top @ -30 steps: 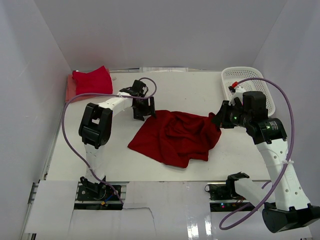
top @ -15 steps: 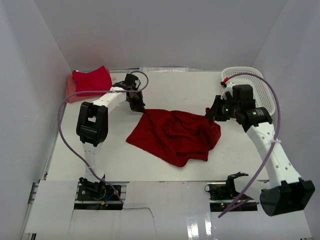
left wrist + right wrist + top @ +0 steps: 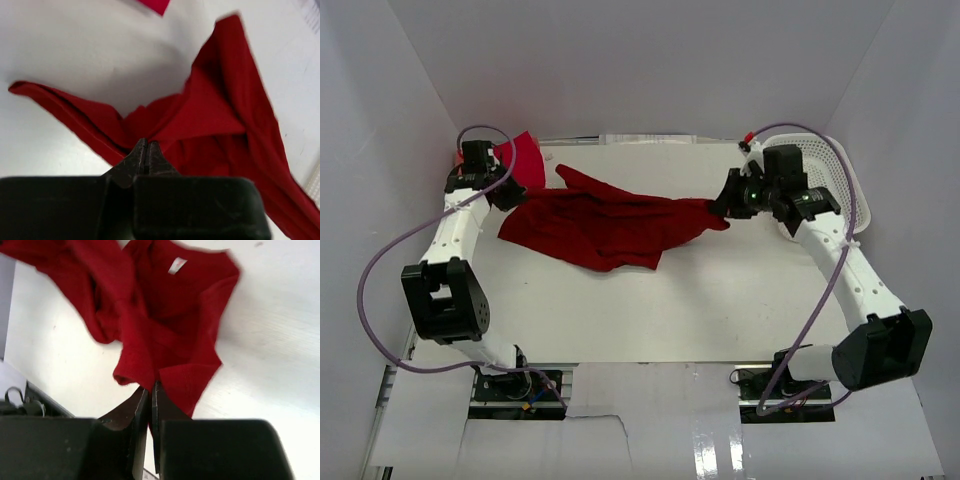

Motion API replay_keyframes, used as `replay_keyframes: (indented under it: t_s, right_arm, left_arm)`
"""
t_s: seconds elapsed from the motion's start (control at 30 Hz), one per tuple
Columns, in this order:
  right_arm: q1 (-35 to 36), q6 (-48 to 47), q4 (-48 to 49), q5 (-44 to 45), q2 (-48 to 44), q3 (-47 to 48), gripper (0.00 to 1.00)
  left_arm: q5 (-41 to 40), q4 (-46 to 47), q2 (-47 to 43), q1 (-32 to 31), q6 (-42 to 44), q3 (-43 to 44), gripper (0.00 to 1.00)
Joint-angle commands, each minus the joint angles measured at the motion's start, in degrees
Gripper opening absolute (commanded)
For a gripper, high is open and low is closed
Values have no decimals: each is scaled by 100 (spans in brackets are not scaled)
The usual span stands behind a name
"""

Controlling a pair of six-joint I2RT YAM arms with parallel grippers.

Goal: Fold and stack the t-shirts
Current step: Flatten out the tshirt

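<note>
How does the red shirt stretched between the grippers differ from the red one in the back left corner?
The stretched shirt is opened out and rumpled across the table; the corner shirt is a small compact bundle. The stretched shirt is pinched by the left gripper and right gripper; the corner shirt is held by neither. Both are red cloth.

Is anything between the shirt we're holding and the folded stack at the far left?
Nothing loose shows. Only the left gripper, its fingers shut on the red t-shirt, hangs right by the folded stack.
</note>
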Motion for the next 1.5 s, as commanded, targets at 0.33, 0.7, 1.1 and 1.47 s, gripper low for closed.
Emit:
replay_keyframes:
  t_s: [0.33, 0.7, 1.1, 1.47]
  right_arm:
    - [1533, 348, 991, -630, -1206, -2807, 10]
    - [3194, 718, 2204, -1827, 59, -1637, 16]
    - [3274, -451, 1949, -422, -519, -2514, 58]
    - [4027, 401, 1862, 981, -1128, -3677, 54]
  left_arm:
    - [373, 542, -1548, -224, 164, -2025, 0]
    - [259, 674, -1663, -233, 278, -2280, 10]
    - [444, 849, -1627, -233, 340, -2429, 10]
    - [549, 902, -1715, -241, 366, -2544, 10]
